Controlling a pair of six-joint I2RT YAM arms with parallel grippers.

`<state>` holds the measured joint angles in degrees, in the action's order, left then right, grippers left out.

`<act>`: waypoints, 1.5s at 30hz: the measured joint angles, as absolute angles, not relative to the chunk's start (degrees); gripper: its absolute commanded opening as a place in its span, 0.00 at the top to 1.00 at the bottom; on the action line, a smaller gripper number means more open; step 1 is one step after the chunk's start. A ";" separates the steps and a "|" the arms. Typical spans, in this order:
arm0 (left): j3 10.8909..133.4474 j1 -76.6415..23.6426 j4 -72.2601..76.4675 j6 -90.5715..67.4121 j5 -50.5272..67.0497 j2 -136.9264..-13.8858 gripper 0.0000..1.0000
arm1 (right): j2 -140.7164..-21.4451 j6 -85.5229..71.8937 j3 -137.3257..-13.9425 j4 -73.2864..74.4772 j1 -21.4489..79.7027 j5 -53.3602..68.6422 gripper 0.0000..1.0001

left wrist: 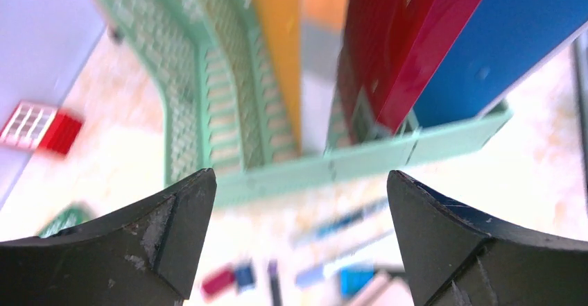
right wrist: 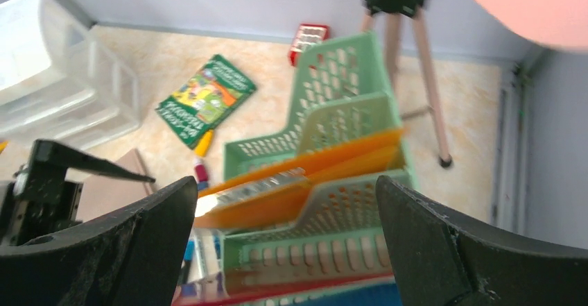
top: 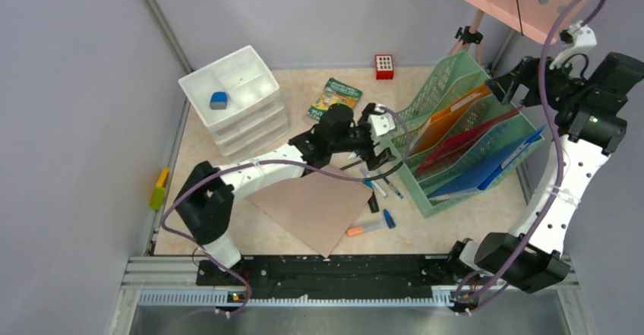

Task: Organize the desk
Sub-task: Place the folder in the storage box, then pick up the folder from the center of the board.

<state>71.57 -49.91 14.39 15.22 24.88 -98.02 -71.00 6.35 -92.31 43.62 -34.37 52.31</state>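
Top external | desk [top: 486, 217]: beige top filling view centre, grey walls around | left arm [top: 258, 174] stretched low and forward, left gripper [top: 378, 139] spread wide, empty, facing green file rack [top: 463, 134] | right arm [top: 562, 175] folded high, right gripper [top: 503, 86] wide, empty

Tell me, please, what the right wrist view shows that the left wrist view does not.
Only the right wrist view: the white drawer unit and a tripod. Only the left wrist view: the low front wall of the green rack. Both: that rack, the orange folder, the red box and the desk.
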 measured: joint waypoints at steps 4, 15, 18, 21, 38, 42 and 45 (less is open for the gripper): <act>70.81 -46.06 -0.71 18.81 19.92 -92.16 0.01 | -71.90 7.33 -96.20 44.38 -25.17 50.43 0.01; 60.53 -31.75 -27.07 23.00 13.52 -78.11 0.01 | -76.38 13.87 -104.66 46.52 5.19 39.97 0.01; 56.01 -29.67 -31.55 25.21 13.15 -71.99 0.01 | -79.07 15.94 -104.55 46.74 13.65 36.25 0.01; 52.99 -26.30 -34.68 27.00 12.95 -66.41 0.01 | -81.56 17.87 -102.98 46.17 21.82 32.25 0.01; 42.13 -6.35 -34.57 22.68 11.33 -56.42 0.01 | -91.92 15.86 -72.03 26.28 37.34 29.23 0.01; 38.74 -4.91 -30.61 19.18 11.79 -56.42 0.01 | -94.80 13.45 -66.24 21.19 37.36 29.85 0.01; 37.74 -4.34 -29.30 17.37 12.29 -56.53 0.01 | -97.14 12.23 -65.10 19.49 37.39 30.22 0.01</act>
<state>37.74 -4.34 -29.30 17.37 12.29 -56.53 -97.14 12.23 -65.10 19.49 37.39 30.22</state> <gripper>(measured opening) 0.988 0.987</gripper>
